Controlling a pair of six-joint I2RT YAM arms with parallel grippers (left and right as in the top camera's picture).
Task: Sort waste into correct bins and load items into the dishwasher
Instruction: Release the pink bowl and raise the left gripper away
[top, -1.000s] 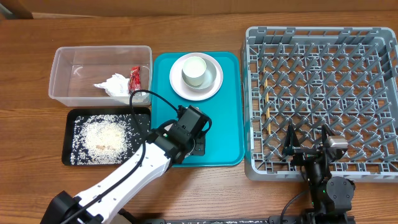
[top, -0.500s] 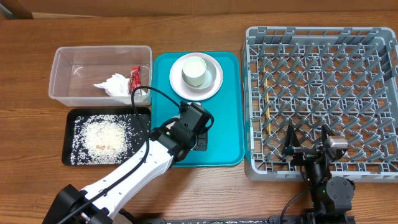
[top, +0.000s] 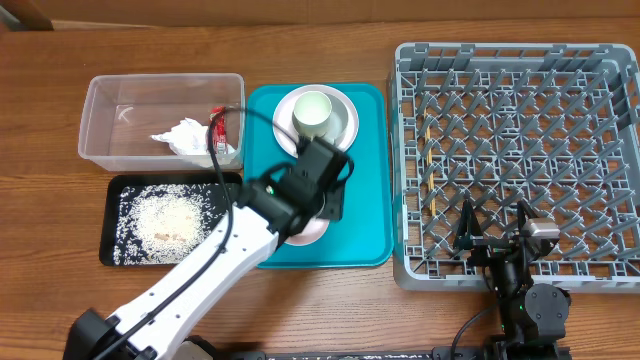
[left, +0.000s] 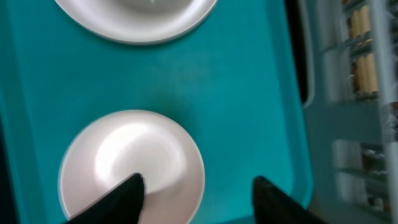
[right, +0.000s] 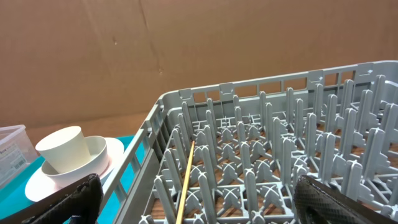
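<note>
The left tool (left: 196, 196) hangs over the near half of the teal serving tray (left: 249, 112), its jaws apart and clamped on nothing. Below it the pale pink bowl (left: 143, 155) rests on the tray. In the wrist view one finger (left: 118, 196) overlaps the bowl's near edge, while the other stands off to its right over bare teal (whether the first finger actually touches the bowl I cannot tell).

At the far end of the same tray the small white cup (top: 313, 113) sits inside the pale grey bowl (right: 96, 152), which sits on the round plate (right: 37, 183).

Left of the tray, on the desk (top: 300, 40), the clear tub (top: 100, 100) holds the crumpled white tissue (top: 183, 137) and the red wrapper (top: 217, 127), side by side in its right half. Just in front of the tub lies the black tray (top: 112, 250), with loose rice (top: 165, 218) spread over its floor.

The grey dish rack (top: 600, 60) fills the right side of the desk, with none of the crockery in it. A thin pale stick (right: 186, 177) lies among its pegs. The right tool (top: 494, 228) sits at the rack's near edge with its jaws wide apart, holding nothing.
</note>
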